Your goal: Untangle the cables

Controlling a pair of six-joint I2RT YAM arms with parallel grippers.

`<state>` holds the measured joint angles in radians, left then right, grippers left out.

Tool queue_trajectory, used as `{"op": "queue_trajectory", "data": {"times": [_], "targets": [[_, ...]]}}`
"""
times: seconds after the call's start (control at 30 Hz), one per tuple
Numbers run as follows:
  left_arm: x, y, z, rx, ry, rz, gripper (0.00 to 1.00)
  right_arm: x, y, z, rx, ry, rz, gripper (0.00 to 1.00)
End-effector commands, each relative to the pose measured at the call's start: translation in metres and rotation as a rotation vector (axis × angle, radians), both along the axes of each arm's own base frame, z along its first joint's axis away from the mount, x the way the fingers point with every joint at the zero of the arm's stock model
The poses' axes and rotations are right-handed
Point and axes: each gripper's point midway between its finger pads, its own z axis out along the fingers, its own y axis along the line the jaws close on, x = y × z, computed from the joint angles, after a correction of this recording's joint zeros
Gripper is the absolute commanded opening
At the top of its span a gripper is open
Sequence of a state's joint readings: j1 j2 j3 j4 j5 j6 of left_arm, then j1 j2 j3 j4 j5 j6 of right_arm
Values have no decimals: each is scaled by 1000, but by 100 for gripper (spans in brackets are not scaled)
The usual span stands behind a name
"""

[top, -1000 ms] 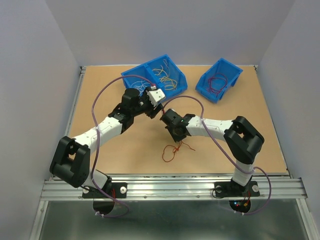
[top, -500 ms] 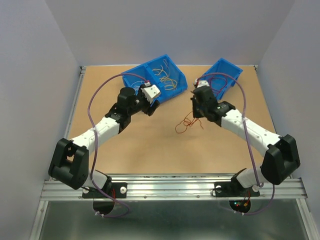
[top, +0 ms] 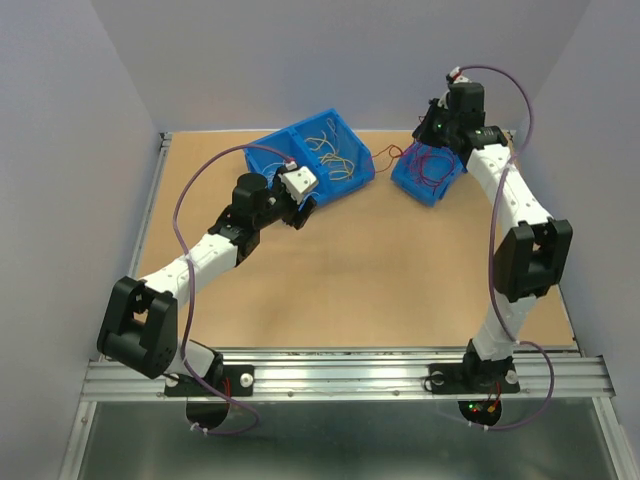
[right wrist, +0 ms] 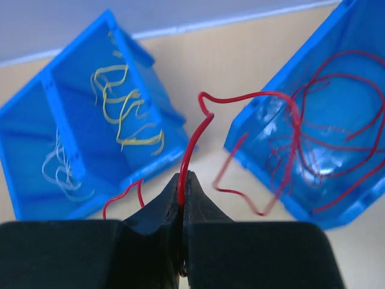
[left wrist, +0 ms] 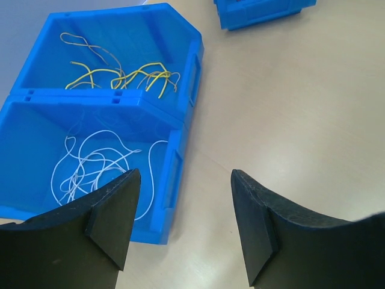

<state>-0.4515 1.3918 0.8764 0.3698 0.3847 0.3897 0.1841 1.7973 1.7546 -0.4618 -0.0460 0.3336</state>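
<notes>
Here, the right claw point(right wrist: 182, 180) pinches one red cable point(right wrist: 191, 135) near the small blue bin point(right wrist: 252, 120), while the left claw point(left wrist: 184, 180) hangs spread by the double blue bin point(left wrist: 180, 129).

In the top view the right claw is raised at about 1 o'clock of the surface point(top: 400, 280), fingers pressed together on the thin wire, which curls up from the tips and trails off to the left of the small bin. More red cables point(right wrist: 337, 120) lie looped inside that bin. The double bin sits at about 11 o'clock: yellow cables point(left wrist: 138, 75) in its far compartment, white cables point(left wrist: 90, 165) in the near one. The left claw holds nothing, its wide gap over bare surface just beside the near compartment's wall.
</notes>
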Motion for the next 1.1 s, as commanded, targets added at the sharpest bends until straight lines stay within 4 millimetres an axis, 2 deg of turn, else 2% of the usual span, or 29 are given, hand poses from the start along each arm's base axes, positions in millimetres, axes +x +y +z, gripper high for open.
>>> {"op": "queue_trajectory", "data": {"times": [0.0, 0.03, 0.07, 0.1, 0.17, 0.23, 0.37, 0.43, 0.47, 0.57, 0.83, 0.87, 0.9, 0.97, 1.0, 1.07], "targets": [[0, -1, 20, -37, -57, -4, 73, 40, -19, 13, 182, -13, 23, 1], [-1, -2, 21, -39, -58, -8, 73, 55, -33, 0, 215, 13, -5, 1], [-1, -2, 21, -39, -60, -7, 72, 60, -38, -7, 228, 24, -12, 1], [-2, -1, 22, -38, -63, -8, 73, 76, -67, -39, 241, 76, -104, 1], [-2, -1, 21, -37, -62, -9, 73, 79, -77, -45, 226, 80, -149, 1], [-2, -1, 22, -39, -64, -9, 73, 83, -99, -60, 202, 96, -237, 1], [-3, -1, 23, -41, -67, -14, 73, 77, -132, -79, 192, 113, -381, 1], [-3, -1, 23, -40, -68, -14, 72, 71, -148, -68, 178, 73, -463, 1], [-4, -1, 24, -42, -68, -14, 73, 65, -156, -79, 188, 83, -513, 1], [-4, -1, 25, -43, -71, -15, 73, 56, -172, -73, 170, 49, -600, 1], [-2, 0, 24, -39, -70, -7, 73, 65, -170, -74, 167, 44, -581, 2], [-2, 0, 23, -38, -69, -7, 73, 67, -167, -74, 169, 44, -567, 5], [-2, 0, 22, -37, -66, -7, 73, 71, -166, -84, 163, 61, -552, 21], [-2, 0, 22, -36, -67, -7, 73, 77, -159, -81, 179, 61, -511, 52], [-1, -1, 21, -34, -63, -7, 73, 77, -158, -83, 183, 67, -513, 71], [0, -1, 20, -33, -64, -6, 73, 72, -158, -77, 182, 60, -521, 80]]}}
